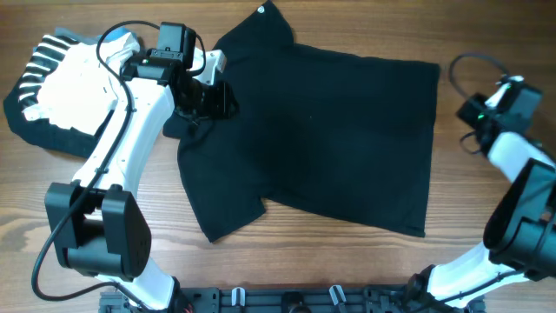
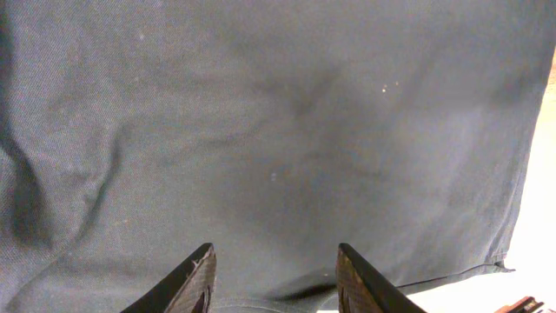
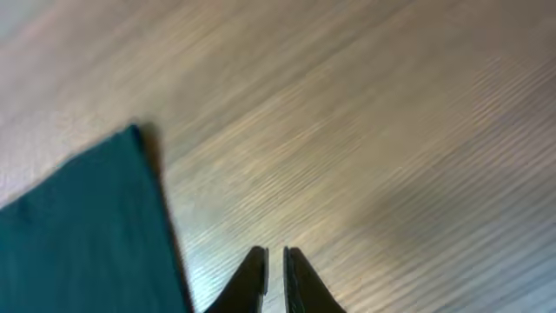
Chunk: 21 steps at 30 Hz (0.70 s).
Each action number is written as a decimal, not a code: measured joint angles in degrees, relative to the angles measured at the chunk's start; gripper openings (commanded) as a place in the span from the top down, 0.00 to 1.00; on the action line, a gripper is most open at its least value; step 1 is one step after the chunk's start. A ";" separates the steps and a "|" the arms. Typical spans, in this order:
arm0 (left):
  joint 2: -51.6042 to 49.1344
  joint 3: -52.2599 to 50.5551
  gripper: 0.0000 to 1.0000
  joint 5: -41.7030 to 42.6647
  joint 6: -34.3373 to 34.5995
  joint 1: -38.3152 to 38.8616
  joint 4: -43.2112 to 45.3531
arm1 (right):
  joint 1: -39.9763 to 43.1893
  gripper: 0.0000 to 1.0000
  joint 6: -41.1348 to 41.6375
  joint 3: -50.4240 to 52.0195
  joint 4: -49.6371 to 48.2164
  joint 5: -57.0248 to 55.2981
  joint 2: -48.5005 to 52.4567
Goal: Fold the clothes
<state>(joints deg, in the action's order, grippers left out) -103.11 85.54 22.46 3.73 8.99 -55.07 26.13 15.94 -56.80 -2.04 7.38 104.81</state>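
The black T-shirt (image 1: 330,130) lies spread flat across the middle of the wooden table, with a small white label mark (image 1: 261,10) at its far edge. My left gripper (image 1: 211,94) hovers over the shirt's left side by a bunched sleeve. In the left wrist view its fingers (image 2: 274,261) are open, with only black fabric (image 2: 278,122) below them. My right gripper (image 1: 480,122) is off the shirt's right edge. In the right wrist view its fingers (image 3: 274,261) are shut and empty over bare wood, with a shirt corner (image 3: 78,235) to their left.
A white garment (image 1: 74,87) lies on a black-and-white striped garment (image 1: 39,56) at the far left. A black cable (image 1: 465,65) loops near the right arm. Bare wood (image 1: 304,252) lies in front of the shirt.
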 measured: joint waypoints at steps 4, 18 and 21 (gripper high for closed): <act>0.00 0.00 0.55 -0.04 0.00 0.00 0.00 | 2.36 0.53 -3.45 -5.35 14.43 9.33 -0.46; 0.00 0.00 0.57 -0.07 -0.90 0.00 -0.63 | -13.55 0.58 -4.31 -5.44 31.34 -5.81 0.22; 0.00 0.00 0.57 -0.07 -0.90 0.00 -0.68 | -13.57 0.61 -5.01 -5.62 30.56 -5.81 2.69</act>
<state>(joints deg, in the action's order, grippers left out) -103.11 85.54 22.39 2.83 8.99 -55.75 12.56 10.94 -62.41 28.51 1.56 107.50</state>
